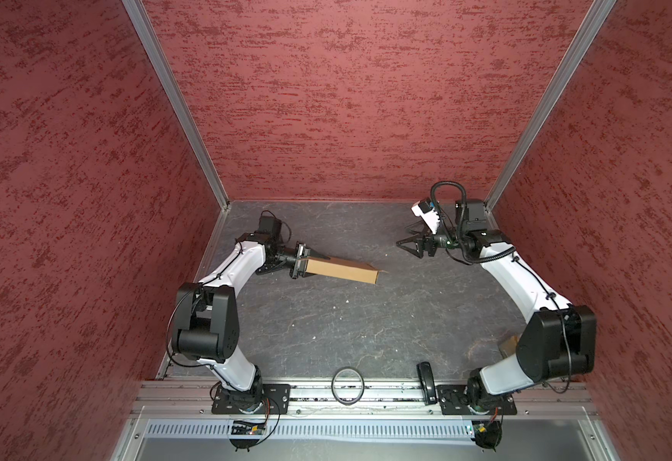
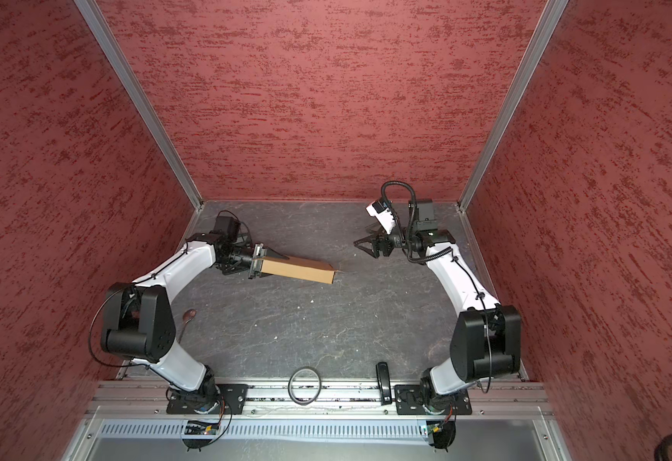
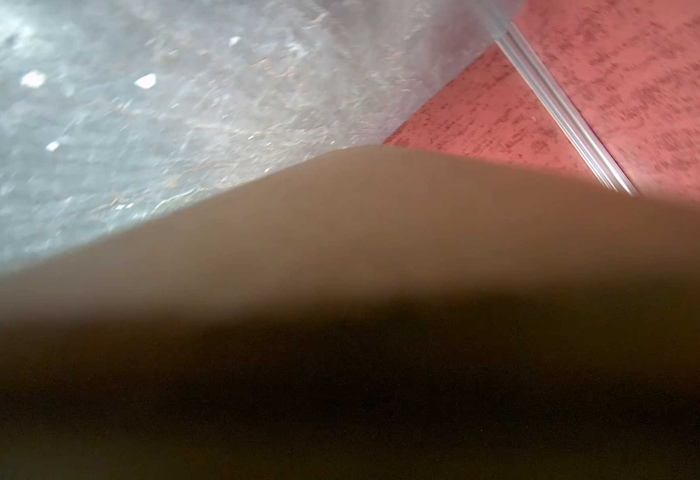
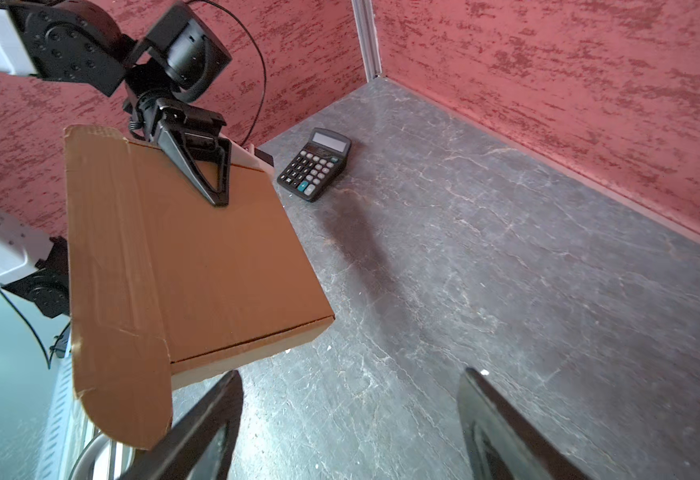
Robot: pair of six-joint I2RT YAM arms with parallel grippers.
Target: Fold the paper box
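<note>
The paper box [image 1: 342,270] [image 2: 298,269] is a shallow tan cardboard mailer, its lid laid over but not tucked in and held clear of the grey table, turned on edge. My left gripper [image 1: 318,261] is shut on its left end. One black finger [image 4: 198,174] lies across the box's broad face [image 4: 198,257]; the other is hidden behind it. A loose flap with a rounded corner [image 4: 119,374] sticks out along one side. In the left wrist view blurred cardboard [image 3: 381,249] covers the jaws. My right gripper [image 1: 403,236] [image 2: 360,235] [image 4: 352,374] hangs open to the right of the box, apart from it, with nothing between its fingers.
A black calculator [image 4: 315,164] lies on the table near the back corner. A black ring [image 1: 347,385] and a black oblong object [image 1: 426,383] rest on the front rail. A spoon [image 2: 188,317] lies by the left arm. Red walls enclose three sides.
</note>
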